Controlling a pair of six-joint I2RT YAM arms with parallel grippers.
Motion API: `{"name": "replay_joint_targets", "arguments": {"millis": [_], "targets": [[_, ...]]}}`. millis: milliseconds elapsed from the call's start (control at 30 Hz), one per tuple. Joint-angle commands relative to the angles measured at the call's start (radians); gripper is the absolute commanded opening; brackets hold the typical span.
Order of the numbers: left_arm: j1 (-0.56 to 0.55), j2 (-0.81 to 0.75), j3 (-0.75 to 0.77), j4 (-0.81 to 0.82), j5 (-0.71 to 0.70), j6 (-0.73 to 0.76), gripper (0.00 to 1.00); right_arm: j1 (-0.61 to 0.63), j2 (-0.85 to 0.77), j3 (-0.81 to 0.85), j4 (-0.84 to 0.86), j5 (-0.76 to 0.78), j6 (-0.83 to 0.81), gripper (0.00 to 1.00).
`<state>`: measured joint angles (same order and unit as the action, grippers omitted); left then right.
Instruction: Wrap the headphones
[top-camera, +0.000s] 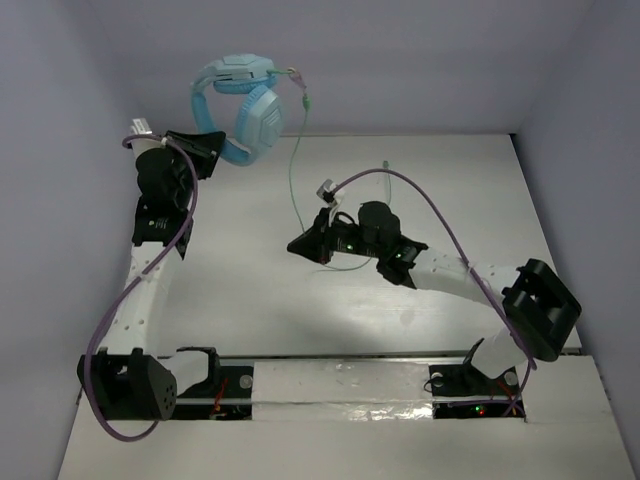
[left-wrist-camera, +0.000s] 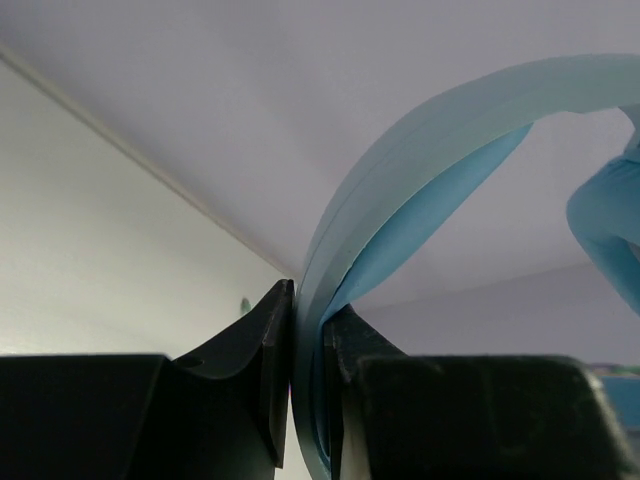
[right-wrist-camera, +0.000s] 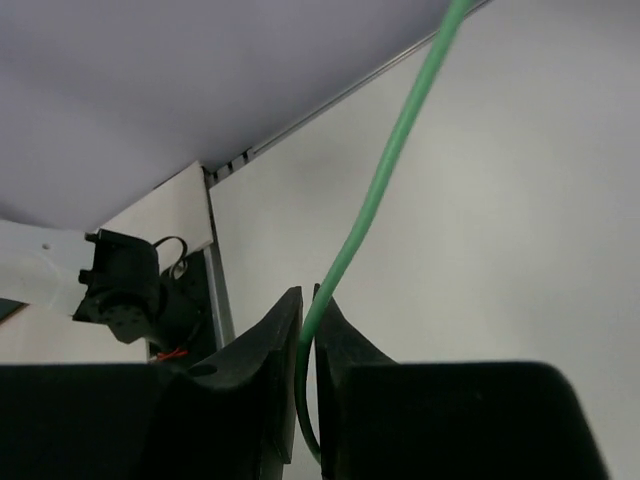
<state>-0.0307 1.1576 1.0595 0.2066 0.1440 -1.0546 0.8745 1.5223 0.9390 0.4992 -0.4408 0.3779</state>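
Note:
The light blue headphones (top-camera: 243, 108) hang in the air at the back left, in front of the wall. My left gripper (top-camera: 212, 152) is shut on their wide headband (left-wrist-camera: 430, 150), which passes between the jaws of the gripper (left-wrist-camera: 308, 305). A thin pale-green cable (top-camera: 294, 170) drops from one earcup to my right gripper (top-camera: 303, 243) at mid-table. In the right wrist view the cable (right-wrist-camera: 392, 165) runs between the nearly touching fingers of the right gripper (right-wrist-camera: 308, 300), which is shut on it. More cable trails on the table behind that gripper.
Thick purple robot cables (top-camera: 455, 245) loop along both arms. The grey back wall stands right behind the headphones. The left arm's base (right-wrist-camera: 122, 285) shows in the right wrist view. The white table (top-camera: 250, 290) lies between the two arms.

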Motion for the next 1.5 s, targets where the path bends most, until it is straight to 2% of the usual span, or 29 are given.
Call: {"name": "replay_joint_targets", "arguments": {"millis": [0,100,167,233,367,433,533,633,767,867,967,1033,1167,1267,1367,1467], "targets": [[0.002,-0.059,0.109,0.056,-0.049,0.054,0.0,0.021,0.018,0.063,-0.062,-0.13,0.009,0.16],[-0.027,-0.05,0.126,0.041,-0.135,0.079,0.0,0.063,0.039,0.049,-0.059,-0.128,0.071,0.17],[-0.05,-0.032,0.138,0.017,-0.245,0.097,0.0,0.089,0.045,0.052,-0.08,-0.121,0.099,0.19],[-0.122,-0.018,0.137,-0.001,-0.326,0.119,0.0,0.127,0.055,0.108,-0.202,-0.052,0.086,0.22],[-0.271,0.016,0.125,-0.016,-0.584,0.208,0.0,0.181,0.064,0.239,-0.42,0.043,0.038,0.23],[-0.311,0.036,0.106,-0.018,-0.6,0.214,0.0,0.191,0.056,0.299,-0.537,0.092,0.001,0.22],[-0.348,0.03,0.048,0.011,-0.639,0.24,0.0,0.192,0.018,0.279,-0.576,0.184,-0.025,0.2],[-0.397,0.057,0.039,-0.016,-0.719,0.294,0.0,0.192,0.027,0.329,-0.774,0.306,-0.062,0.19],[-0.448,0.117,0.008,-0.021,-0.754,0.379,0.0,0.192,-0.004,0.446,-0.988,0.367,-0.117,0.16],[-0.488,0.151,-0.071,0.043,-0.707,0.41,0.0,0.192,-0.017,0.535,-1.14,0.471,-0.181,0.18],[-0.534,0.166,-0.122,0.117,-0.686,0.465,0.0,0.192,0.022,0.706,-1.263,0.601,-0.223,0.18],[-0.546,0.165,-0.157,0.161,-0.628,0.488,0.0,0.192,0.048,0.77,-1.335,0.632,-0.253,0.18],[-0.546,0.134,-0.223,0.201,-0.574,0.521,0.0,0.192,0.07,0.879,-1.421,0.688,-0.307,0.18],[-0.546,0.096,-0.268,0.218,-0.534,0.553,0.0,0.192,0.075,0.882,-1.449,0.697,-0.413,0.18],[-0.546,0.062,-0.293,0.218,-0.514,0.58,0.0,0.192,0.098,0.905,-1.475,0.841,-0.424,0.17],[-0.546,0.036,-0.305,0.188,-0.495,0.593,0.0,0.192,0.113,0.926,-1.444,0.895,-0.424,0.13]]}}
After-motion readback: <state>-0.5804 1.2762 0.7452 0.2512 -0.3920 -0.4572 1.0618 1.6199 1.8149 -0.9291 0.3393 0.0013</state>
